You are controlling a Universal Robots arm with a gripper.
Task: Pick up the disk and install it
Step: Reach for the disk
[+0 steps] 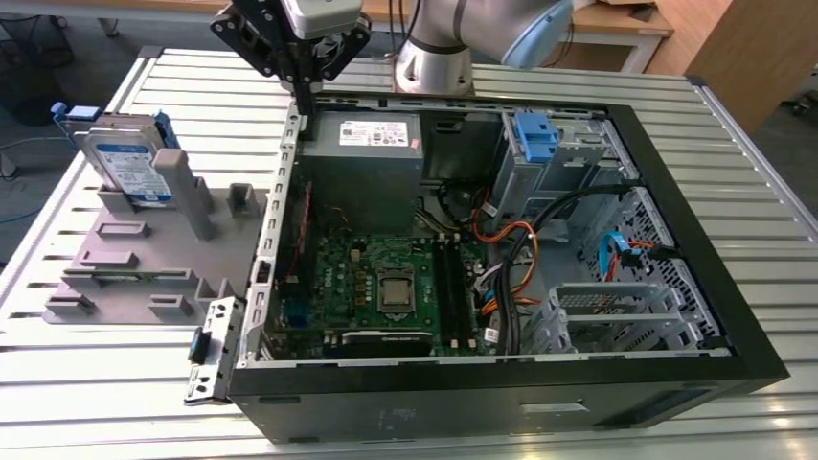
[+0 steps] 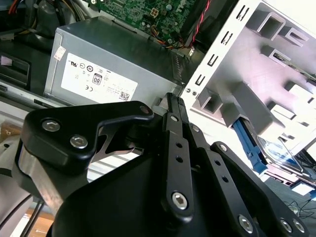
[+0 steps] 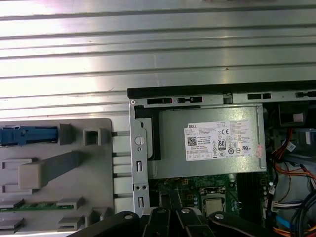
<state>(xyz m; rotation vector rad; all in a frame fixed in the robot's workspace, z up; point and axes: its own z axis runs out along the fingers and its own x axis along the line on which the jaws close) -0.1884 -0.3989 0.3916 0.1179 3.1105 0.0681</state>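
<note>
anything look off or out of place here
One thing: a metal bracket at the computer case's near corner, on the exterior view's left, hangs tilted outward rather than flush. Otherwise nothing stands out; the disk stands upright in the grey holder, untouched.

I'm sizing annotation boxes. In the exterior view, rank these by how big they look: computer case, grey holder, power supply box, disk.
1. computer case
2. grey holder
3. power supply box and disk look about alike, and they sit at different distances from the camera, so I won't rank them.
</note>
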